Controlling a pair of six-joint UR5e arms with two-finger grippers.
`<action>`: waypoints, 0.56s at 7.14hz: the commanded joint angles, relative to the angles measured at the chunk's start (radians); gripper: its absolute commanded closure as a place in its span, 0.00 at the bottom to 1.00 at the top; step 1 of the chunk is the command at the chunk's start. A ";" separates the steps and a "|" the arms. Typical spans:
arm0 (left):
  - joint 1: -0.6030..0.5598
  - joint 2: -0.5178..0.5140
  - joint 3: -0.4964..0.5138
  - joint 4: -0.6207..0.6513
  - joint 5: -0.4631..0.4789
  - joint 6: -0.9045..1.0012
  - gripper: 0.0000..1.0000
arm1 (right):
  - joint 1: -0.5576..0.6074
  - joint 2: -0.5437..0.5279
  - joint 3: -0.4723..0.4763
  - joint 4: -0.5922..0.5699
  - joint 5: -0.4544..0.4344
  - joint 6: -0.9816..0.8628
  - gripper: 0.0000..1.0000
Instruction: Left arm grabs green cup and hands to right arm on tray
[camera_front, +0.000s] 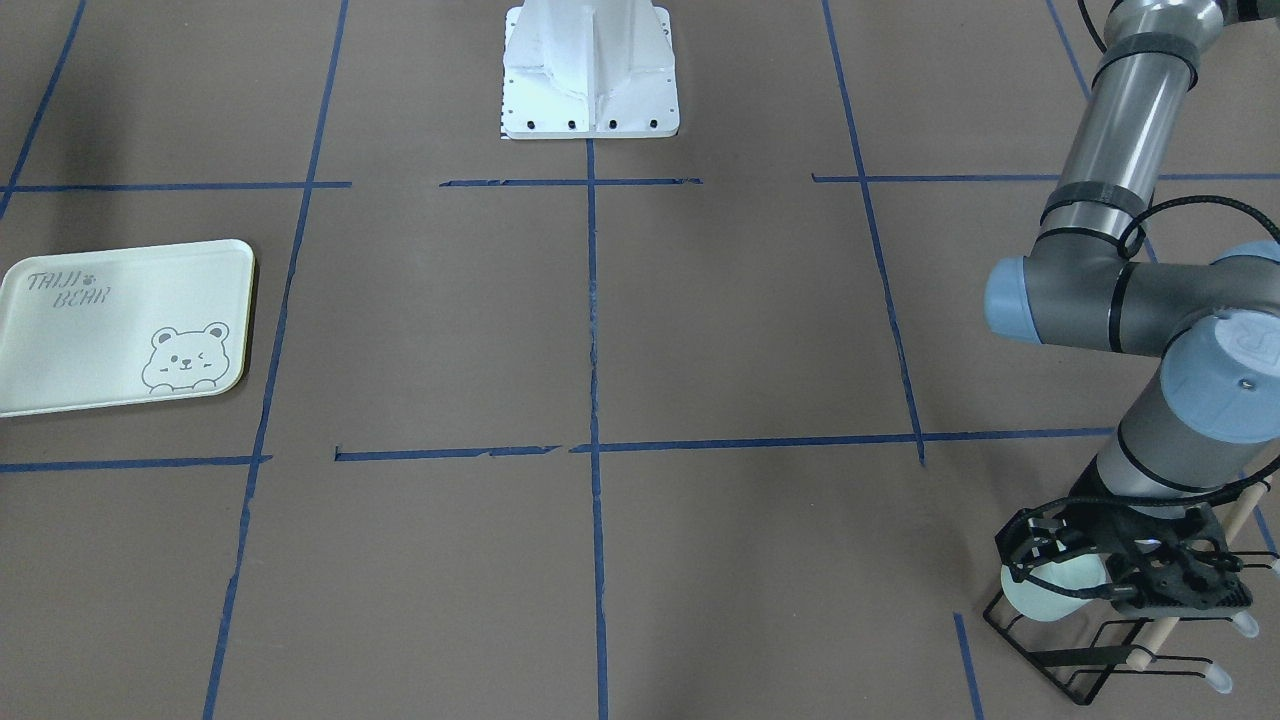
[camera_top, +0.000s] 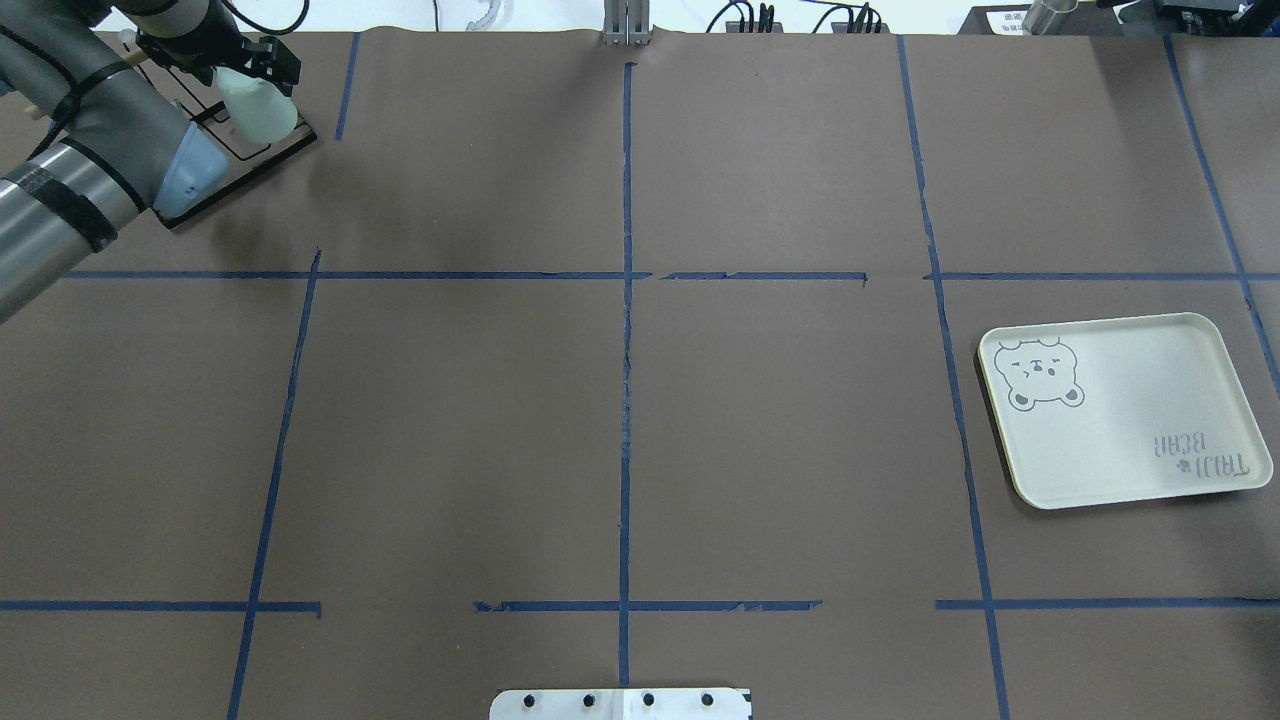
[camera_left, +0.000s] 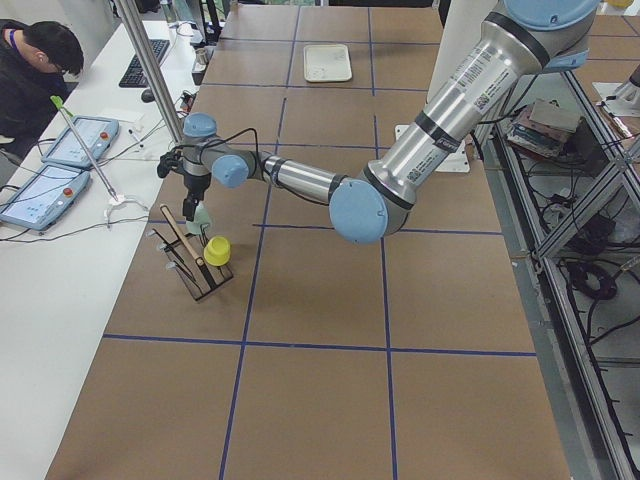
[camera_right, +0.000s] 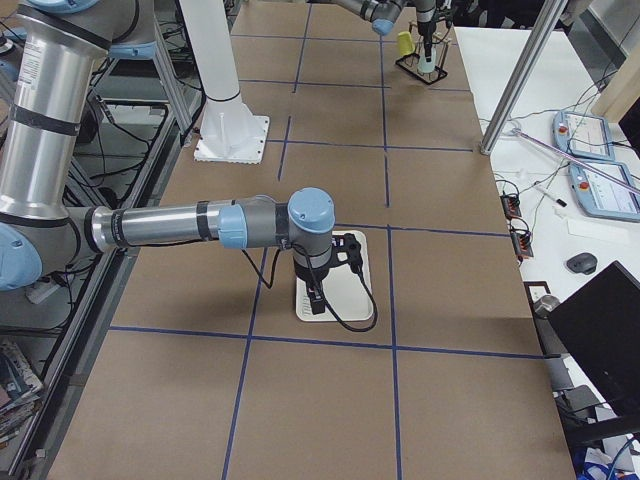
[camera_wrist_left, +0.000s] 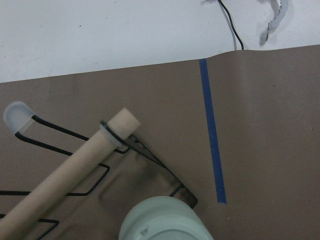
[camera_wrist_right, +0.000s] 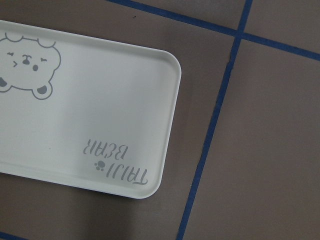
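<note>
The green cup (camera_front: 1050, 590) sits between the fingers of my left gripper (camera_front: 1120, 578), which is open around it just above the black wire rack (camera_front: 1085, 655) at the table's far left corner. The cup also shows in the overhead view (camera_top: 258, 105), the left side view (camera_left: 202, 218) and at the bottom of the left wrist view (camera_wrist_left: 165, 220). The cream bear tray (camera_top: 1120, 410) lies flat on the right side of the table. My right gripper (camera_right: 322, 285) hangs low over the tray (camera_right: 340, 300); I cannot tell whether it is open or shut. The right wrist view shows part of the tray (camera_wrist_right: 85, 110) and the table around it.
A yellow cup (camera_left: 217, 250) sits on the rack (camera_left: 195, 268), beside a wooden dowel (camera_wrist_left: 70, 170). The robot's white base (camera_front: 590, 70) stands mid-table. An operator (camera_left: 35, 70) sits at a side desk with tablets (camera_left: 45, 190).
</note>
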 joint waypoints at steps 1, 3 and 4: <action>0.001 0.002 0.008 0.003 0.000 -0.004 0.08 | 0.000 0.000 0.000 0.000 -0.001 0.000 0.00; 0.000 0.002 0.005 0.002 0.000 -0.007 0.72 | 0.000 0.000 0.000 0.000 -0.001 0.000 0.00; -0.006 0.000 -0.001 0.003 -0.001 -0.008 0.81 | 0.000 0.000 0.000 0.000 -0.003 0.000 0.00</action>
